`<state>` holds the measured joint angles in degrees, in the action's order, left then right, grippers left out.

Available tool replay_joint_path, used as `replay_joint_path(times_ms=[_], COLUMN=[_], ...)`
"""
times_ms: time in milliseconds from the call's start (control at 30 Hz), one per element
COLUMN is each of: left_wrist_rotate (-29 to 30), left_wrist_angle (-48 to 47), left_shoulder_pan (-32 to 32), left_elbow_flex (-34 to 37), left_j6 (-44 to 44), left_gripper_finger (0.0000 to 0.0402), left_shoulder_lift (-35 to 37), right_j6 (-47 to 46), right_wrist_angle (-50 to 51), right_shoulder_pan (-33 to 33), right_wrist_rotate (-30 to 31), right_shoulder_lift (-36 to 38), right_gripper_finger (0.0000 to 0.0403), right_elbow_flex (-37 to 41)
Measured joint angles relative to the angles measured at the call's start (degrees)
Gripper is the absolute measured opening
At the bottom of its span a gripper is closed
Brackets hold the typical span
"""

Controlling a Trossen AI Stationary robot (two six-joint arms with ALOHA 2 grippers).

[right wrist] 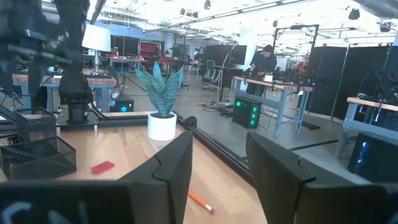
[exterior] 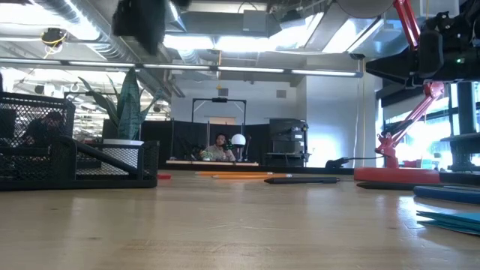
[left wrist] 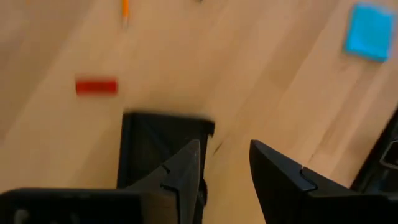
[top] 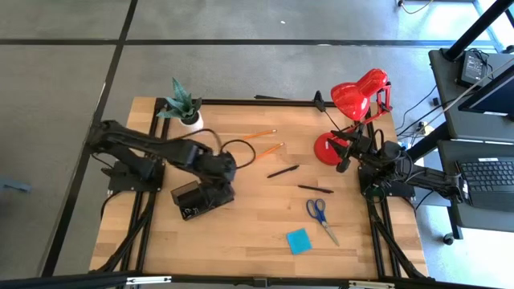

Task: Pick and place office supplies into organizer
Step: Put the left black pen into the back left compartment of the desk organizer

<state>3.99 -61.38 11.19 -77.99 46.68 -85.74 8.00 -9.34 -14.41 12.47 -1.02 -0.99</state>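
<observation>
The black mesh organizer [top: 195,201] stands on the table's left half, also in the low view [exterior: 67,154]. My left gripper [left wrist: 224,163] hovers open just above its corner [left wrist: 163,140], holding nothing. Two orange pencils [top: 263,141], two black pens [top: 283,171], the blue-handled scissors [top: 320,213] and the blue sticky-note pad [top: 299,240] lie loose on the wood. The small red piece [left wrist: 96,86] lies near the organizer. My right gripper [right wrist: 221,158] is open and empty, raised beside the lamp base at the table's right edge [top: 344,160].
A red desk lamp [top: 360,95] with a round base [top: 328,148] stands at the far right. A potted plant [top: 183,104] sits at the far left corner. A black cable [top: 239,149] loops by the left arm. The near half of the table holds the organizer, scissors and pad.
</observation>
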Motion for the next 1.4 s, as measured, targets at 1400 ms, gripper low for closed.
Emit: replay_joint_path(times_ms=[1400], left_wrist_rotate=[-18.1], left_wrist_angle=[-12.7], left_shoulder_pan=[-6.1], left_elbow_flex=[-0.2], left_j6=[12.7], left_gripper_finger=[0.0132], left_shoulder_lift=[-21.5], right_j6=[1.3], right_wrist_angle=[1.6], right_shoulder_pan=[0.0], right_wrist_rotate=[0.0], right_shoulder_lift=[0.0], right_gripper_finger=[0.0154], right_elbow_flex=[0.0])
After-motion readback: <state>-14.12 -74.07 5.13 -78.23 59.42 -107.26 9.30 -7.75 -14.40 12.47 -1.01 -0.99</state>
